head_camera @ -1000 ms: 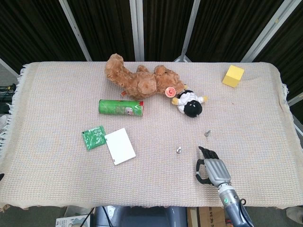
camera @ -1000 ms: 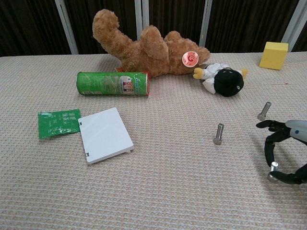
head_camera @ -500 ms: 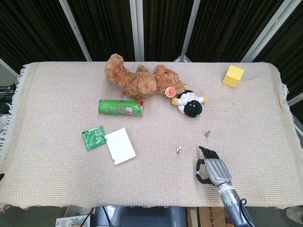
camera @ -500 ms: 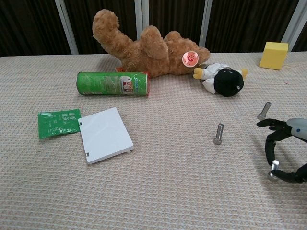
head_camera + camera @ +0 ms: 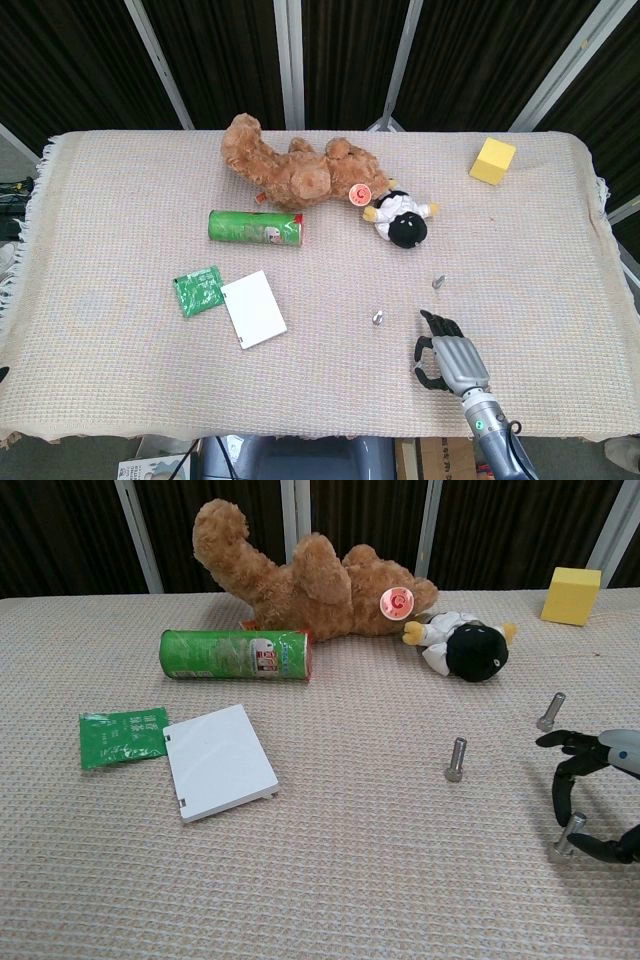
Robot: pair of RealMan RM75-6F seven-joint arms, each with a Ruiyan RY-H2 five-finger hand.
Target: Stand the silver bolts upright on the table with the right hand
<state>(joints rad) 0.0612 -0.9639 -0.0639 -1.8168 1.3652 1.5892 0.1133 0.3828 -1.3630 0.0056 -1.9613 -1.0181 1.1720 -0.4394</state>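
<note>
Three silver bolts stand on the woven cloth. One bolt (image 5: 456,759) (image 5: 378,318) is upright near the middle. A second bolt (image 5: 548,711) (image 5: 437,281) is upright further back and to the right. The third bolt (image 5: 567,834) stands slightly tilted at the front right, inside the curve of my right hand (image 5: 598,800) (image 5: 450,362). The fingers (image 5: 558,780) arch over it without touching it, and the thumb tip lies just beside its base. In the head view the hand partly hides this bolt. My left hand is not visible.
A brown teddy bear (image 5: 310,575), a small penguin plush (image 5: 470,648) and a green can (image 5: 236,655) lie at the back. A white card (image 5: 218,760) and a green packet (image 5: 122,735) lie at the left. A yellow block (image 5: 571,595) sits far right.
The thumb has drawn slightly to the right, away from the front bolt. More of that bolt's shaft now shows, standing on the cloth. The other two bolts have not moved.
</note>
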